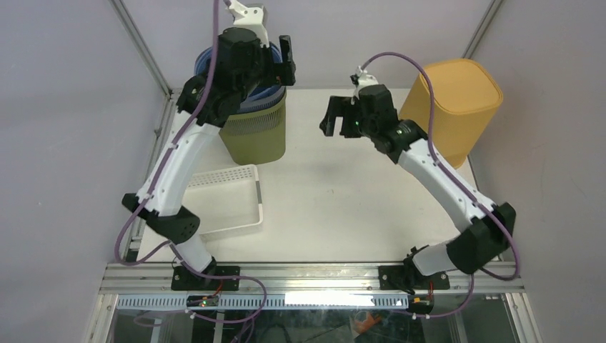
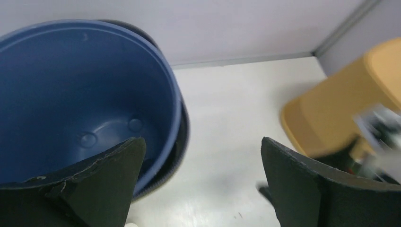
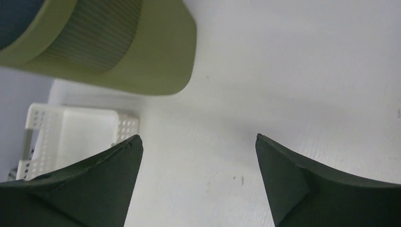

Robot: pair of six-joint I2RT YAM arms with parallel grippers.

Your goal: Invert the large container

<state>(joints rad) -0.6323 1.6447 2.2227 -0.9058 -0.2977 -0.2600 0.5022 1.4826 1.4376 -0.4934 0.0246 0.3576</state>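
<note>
A tall olive-green bin [image 1: 256, 128] stands upright at the back left, with a blue bucket [image 2: 71, 94] nested inside it, mouth up. My left gripper [image 1: 277, 58] is open and hovers over the bin's right rim. In the left wrist view [image 2: 201, 142] one finger is over the blue inside and the other over the table. My right gripper [image 1: 337, 118] is open and empty above the middle of the table, pointing left at the olive bin [image 3: 142, 56]. A large yellow container [image 1: 454, 107] stands at the back right with its closed end up.
A white perforated basket [image 1: 229, 204] lies at the front left, beside the left arm; it also shows in the right wrist view [image 3: 71, 127]. The yellow container [image 2: 331, 109] is behind the right arm. Cage posts and walls close the back and sides.
</note>
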